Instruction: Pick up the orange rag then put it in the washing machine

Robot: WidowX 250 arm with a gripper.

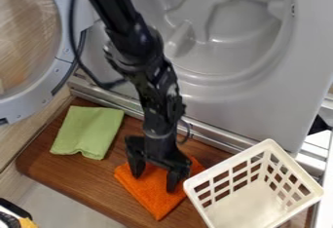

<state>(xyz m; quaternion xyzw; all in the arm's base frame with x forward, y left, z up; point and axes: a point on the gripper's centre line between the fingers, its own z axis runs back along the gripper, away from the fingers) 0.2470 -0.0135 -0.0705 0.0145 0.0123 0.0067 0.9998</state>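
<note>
Tool stands wide open over the orange rag; whether they touch, I cannot tell.

Worktop: located in front of the washing machine. Door: swung out at the left of the machine's opening. Second cloth: on the worktop, left side, toward the rear. Rag: on the worktop, centre, between second cloth and basket, forward of the former. Pincer: at the rag, from above. Basket: right of the rag, at the front right.
</note>
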